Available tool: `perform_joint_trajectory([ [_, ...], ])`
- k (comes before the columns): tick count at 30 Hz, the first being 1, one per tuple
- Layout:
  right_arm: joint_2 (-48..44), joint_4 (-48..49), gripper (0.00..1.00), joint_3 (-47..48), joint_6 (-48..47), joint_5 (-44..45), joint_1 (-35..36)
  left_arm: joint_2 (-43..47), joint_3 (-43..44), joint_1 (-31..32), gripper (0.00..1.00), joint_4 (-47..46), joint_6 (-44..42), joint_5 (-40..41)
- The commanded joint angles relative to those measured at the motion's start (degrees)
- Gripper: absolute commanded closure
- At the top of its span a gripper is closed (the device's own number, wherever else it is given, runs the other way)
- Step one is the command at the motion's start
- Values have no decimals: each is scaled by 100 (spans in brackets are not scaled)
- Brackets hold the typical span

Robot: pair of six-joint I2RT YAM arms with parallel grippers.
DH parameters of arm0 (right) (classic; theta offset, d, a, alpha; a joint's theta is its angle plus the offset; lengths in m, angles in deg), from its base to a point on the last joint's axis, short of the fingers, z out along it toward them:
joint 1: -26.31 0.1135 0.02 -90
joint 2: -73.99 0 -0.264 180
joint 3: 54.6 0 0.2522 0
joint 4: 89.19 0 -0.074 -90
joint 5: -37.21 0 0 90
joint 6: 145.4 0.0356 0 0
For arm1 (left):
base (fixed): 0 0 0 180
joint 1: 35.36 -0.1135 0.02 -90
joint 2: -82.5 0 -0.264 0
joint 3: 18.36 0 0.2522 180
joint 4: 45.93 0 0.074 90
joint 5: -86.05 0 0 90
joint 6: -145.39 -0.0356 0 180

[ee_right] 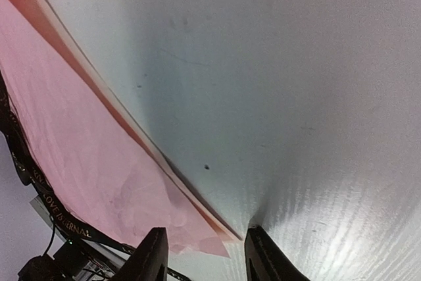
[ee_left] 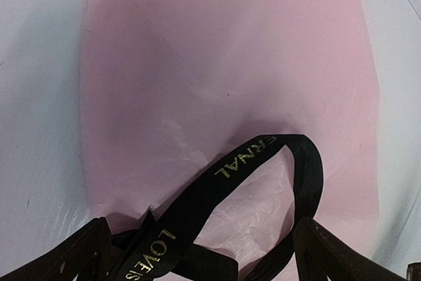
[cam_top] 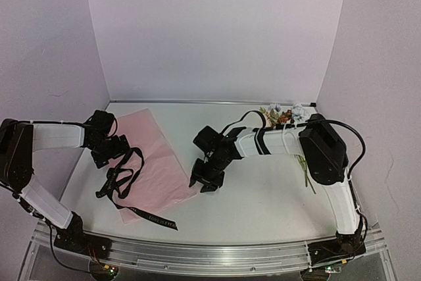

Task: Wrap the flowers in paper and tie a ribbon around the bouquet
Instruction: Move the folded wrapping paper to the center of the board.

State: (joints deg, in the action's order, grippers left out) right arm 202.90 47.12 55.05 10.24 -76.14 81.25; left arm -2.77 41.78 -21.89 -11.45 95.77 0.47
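The pale pink paper (cam_top: 156, 156) lies flat on the left half of the white table. The black ribbon (cam_top: 120, 177) with gold lettering loops over the paper's left edge, one end trailing off the near corner. My left gripper (cam_top: 113, 151) hovers open over that loop. In the left wrist view the ribbon (ee_left: 263, 156) arches on the paper (ee_left: 223, 64) between its wide-apart fingers (ee_left: 332, 255). My right gripper (cam_top: 204, 183) is down at the paper's right corner, open, and the paper corner (ee_right: 210, 241) lies between its fingers (ee_right: 152, 258). The flowers (cam_top: 284, 115) lie at the back right, partly hidden behind the right arm.
White walls enclose the table on three sides. An aluminium rail (cam_top: 210, 255) runs along the near edge with both arm bases on it. Green stems (cam_top: 304, 174) stick out from under the right arm's elbow. The ribbon (ee_right: 46, 205) also shows beyond the paper (ee_right: 72, 136) in the right wrist view.
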Motion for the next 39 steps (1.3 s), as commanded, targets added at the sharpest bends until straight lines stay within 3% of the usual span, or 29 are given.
perform_joint_trajectory([
  [1, -276, -216, 56, -219, -86, 159, -1, -105, 48, -37, 0, -156, -51, -26],
  [20, -25, 550, 63, -174, 921, -338, 11, -562, -65, -71, 0, -401, 75, -170],
  [39, -271, 610, 61, -780, 681, -91, 12, -570, -187, -112, 0, -454, 89, -178],
])
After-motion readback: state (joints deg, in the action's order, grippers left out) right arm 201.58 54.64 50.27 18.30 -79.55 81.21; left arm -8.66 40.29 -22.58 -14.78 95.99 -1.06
